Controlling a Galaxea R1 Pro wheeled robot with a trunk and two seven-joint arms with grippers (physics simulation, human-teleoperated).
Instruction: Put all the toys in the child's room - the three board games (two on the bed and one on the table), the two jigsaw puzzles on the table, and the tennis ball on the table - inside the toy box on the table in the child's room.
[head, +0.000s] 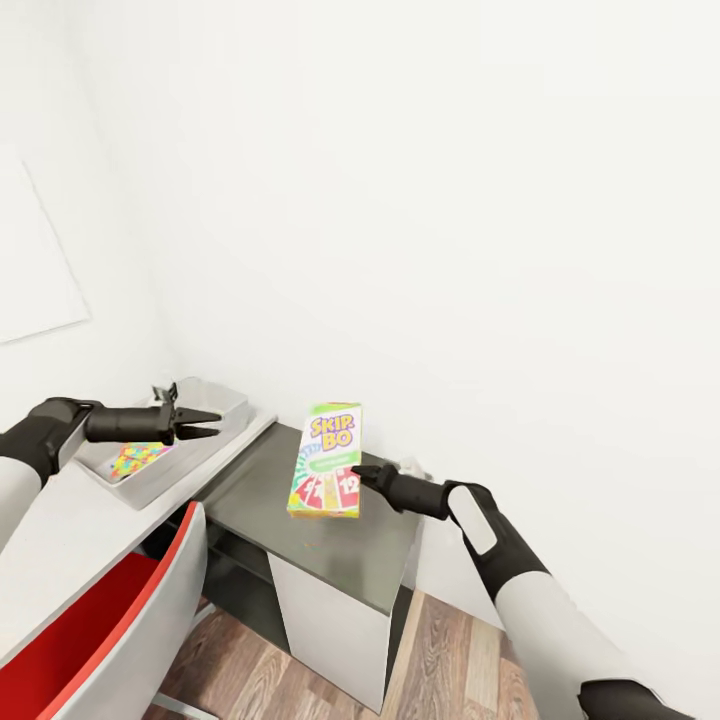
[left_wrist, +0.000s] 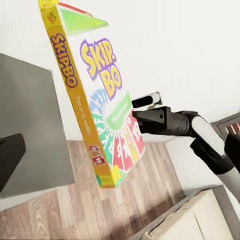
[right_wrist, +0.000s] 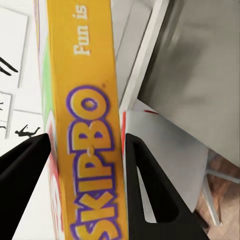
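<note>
- Head view: the right gripper (head: 357, 476) holds a board game (head: 326, 460) with a yellow-green and red cover above the dark grey side unit (head: 340, 545) of the table (head: 60, 530).
- Right wrist view: both fingers (right_wrist: 150, 190) press on the box's flat faces, its yellow edge (right_wrist: 87, 130) between them.
- Left gripper (head: 212, 423) hangs over the toy box (head: 215, 400), jaws apart and empty.
- A jigsaw puzzle (head: 137, 459) lies in the toy box.
- A red and white chair (head: 110, 630) stands by the table.

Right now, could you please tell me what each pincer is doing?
Left pincer: open, holding nothing, above the toy box.
Right pincer: closed on the Skip-Bo board game.
</note>
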